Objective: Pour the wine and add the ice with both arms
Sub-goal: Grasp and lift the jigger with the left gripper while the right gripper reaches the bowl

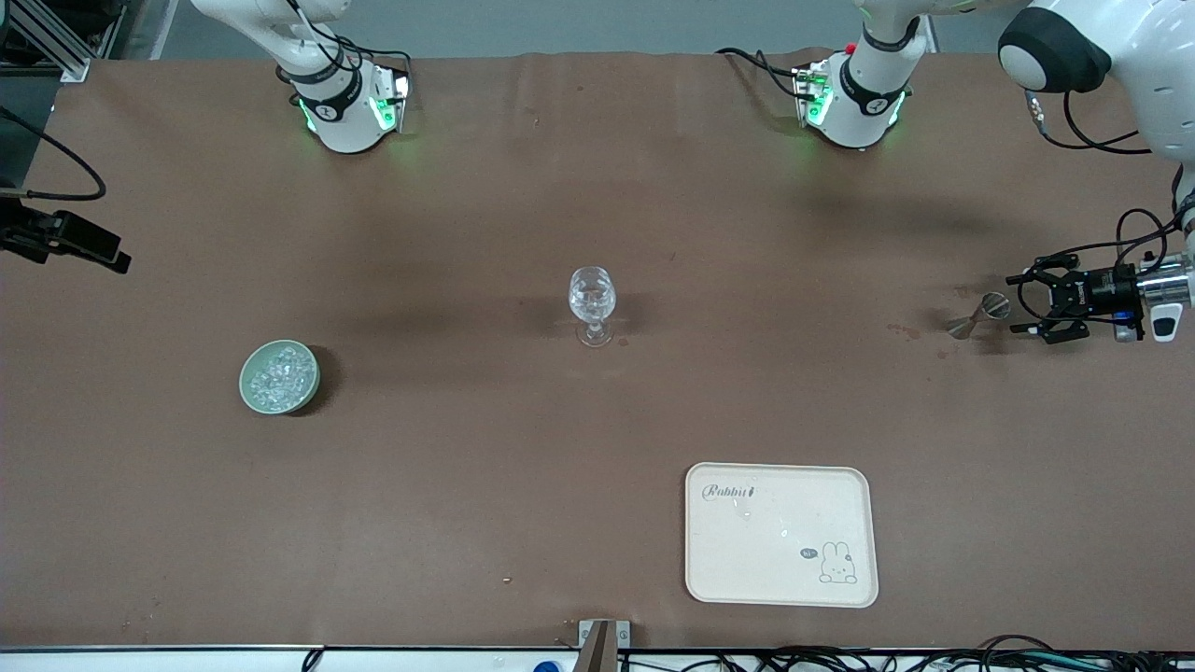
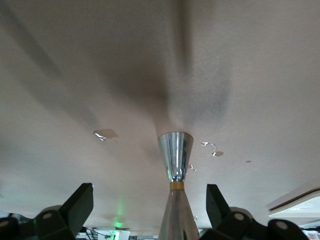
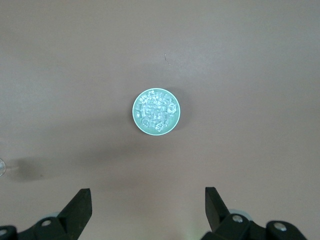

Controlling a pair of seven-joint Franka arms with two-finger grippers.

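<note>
Ice [image 3: 157,111] heaped in bowl [image 3: 138,123] | right gripper [image 3: 147,210] released, high over it | left gripper [image 1: 1050,305] released, level with jigger [image 1: 976,315] for side grasp | wine glass [image 1: 592,297] mid-table [image 1: 467,233], reachable by both.

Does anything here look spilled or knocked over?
Nothing is knocked over. The metal jigger stands upright near the left arm's end of the table, with small wet spots on the brown cover beside it. The open left gripper is level with it. The glass stands upright; the ice sits in its bowl.
</note>
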